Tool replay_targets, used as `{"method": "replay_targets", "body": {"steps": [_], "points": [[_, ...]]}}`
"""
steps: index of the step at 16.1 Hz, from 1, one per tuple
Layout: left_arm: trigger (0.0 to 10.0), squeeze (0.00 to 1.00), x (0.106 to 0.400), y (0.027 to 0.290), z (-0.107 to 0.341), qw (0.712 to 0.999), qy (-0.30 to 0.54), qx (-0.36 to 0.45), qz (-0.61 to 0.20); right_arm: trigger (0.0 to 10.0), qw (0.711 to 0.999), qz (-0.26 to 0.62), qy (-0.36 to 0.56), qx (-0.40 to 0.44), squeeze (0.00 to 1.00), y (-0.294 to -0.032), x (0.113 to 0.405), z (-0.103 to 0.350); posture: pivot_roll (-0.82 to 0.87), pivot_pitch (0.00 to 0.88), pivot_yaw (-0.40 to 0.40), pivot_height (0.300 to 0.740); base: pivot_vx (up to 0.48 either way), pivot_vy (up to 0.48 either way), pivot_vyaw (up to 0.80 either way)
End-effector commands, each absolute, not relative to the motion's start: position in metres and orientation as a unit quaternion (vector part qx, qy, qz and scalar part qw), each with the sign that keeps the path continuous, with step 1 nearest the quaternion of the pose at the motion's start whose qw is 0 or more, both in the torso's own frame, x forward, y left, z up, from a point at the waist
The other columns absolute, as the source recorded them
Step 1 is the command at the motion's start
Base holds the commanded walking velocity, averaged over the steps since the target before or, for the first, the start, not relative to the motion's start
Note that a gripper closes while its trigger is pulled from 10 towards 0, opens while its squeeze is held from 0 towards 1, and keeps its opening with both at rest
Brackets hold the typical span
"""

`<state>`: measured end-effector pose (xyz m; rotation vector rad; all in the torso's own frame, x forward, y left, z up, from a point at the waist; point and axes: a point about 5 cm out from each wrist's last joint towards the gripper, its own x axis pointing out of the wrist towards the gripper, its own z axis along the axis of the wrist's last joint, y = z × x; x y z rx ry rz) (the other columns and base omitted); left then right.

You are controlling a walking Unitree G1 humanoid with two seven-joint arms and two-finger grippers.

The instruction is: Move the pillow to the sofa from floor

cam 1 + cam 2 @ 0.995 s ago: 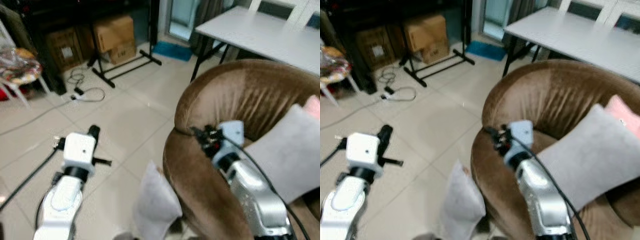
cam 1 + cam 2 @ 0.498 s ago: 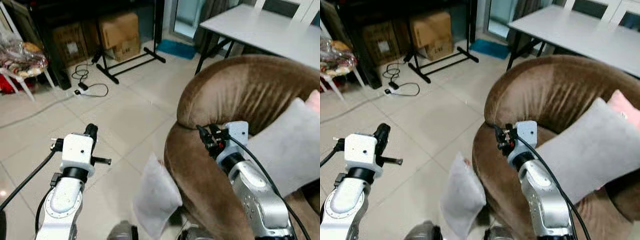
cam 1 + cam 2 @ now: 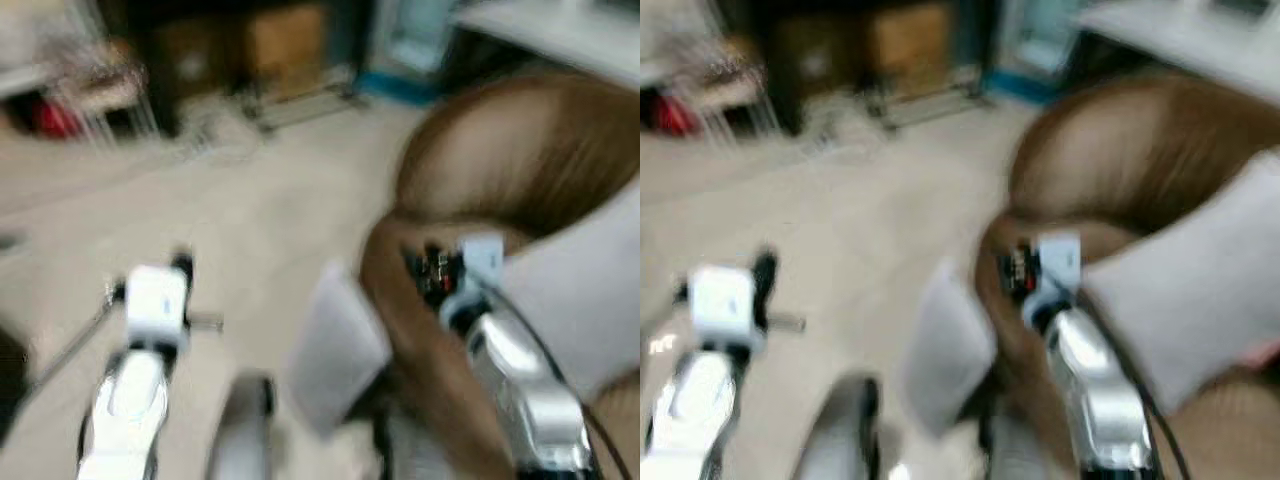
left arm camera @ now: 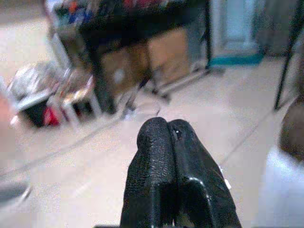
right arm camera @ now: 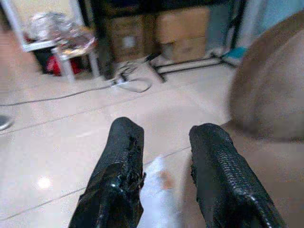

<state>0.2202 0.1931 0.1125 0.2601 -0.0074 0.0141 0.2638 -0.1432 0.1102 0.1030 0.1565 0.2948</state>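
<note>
Between the right tool's (image 5: 164, 156) spread fingers, below, lies the pillow (image 5: 154, 202).

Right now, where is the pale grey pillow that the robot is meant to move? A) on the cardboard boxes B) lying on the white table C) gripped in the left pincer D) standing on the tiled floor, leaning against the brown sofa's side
D: the pale grey pillow stands on the tiled floor against the brown velvet sofa, with neither pincer holding it.
</note>
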Motion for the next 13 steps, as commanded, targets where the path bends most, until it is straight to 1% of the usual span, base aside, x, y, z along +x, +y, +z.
{"method": "replay_targets", "body": {"steps": [1, 7, 8, 11, 13], "points": [[10.0, 0.0, 0.2241, 0.1934, 0.1218, 0.991, -0.025, 0.133, 0.011, 10.0, 0.983, 0.157, 0.086, 0.046, 0.0, -0.1395, 0.2631, 0.1088, 0.03, 0.082, -0.05, 0.565, 0.0, 0.0, 0.0], [10.0, 0.0, 0.2226, 0.1966, 0.1221, 0.992, -0.027, 0.121, 0.014, 10.0, 0.985, 0.146, 0.087, 0.021, 0.0, -0.1418, 0.2649, 0.1097, 0.03, 0.084, -0.049, 0.56, 0.0, 0.0, 0.0], [10.0, 0.0, 0.2228, 0.1971, 0.1225, 0.992, -0.027, 0.121, 0.014, 10.0, 0.987, 0.135, 0.084, 0.019, 0.0, -0.1432, 0.2669, 0.1114, 0.03, 0.084, -0.049, 0.56, 0.251, 0.0, 0.0], [10.0, 0.0, 0.2224, 0.1973, 0.1228, 0.992, -0.027, 0.12, 0.011, 10.0, 0.987, 0.132, 0.088, 0.026, 0.0, -0.1431, 0.2668, 0.1107, 0.03, 0.084, -0.044, 0.56, 0.264, 0.0, 0.58], [10.0, 0.0, 0.2228, 0.1973, 0.1227, 0.992, -0.027, 0.12, 0.01, 10.0, 0.986, 0.136, 0.091, 0.029, 0.0, -0.1421, 0.2663, 0.1096, 0.03, 0.083, -0.043, 0.56, 0.262, 0.0, 0.0]]}}
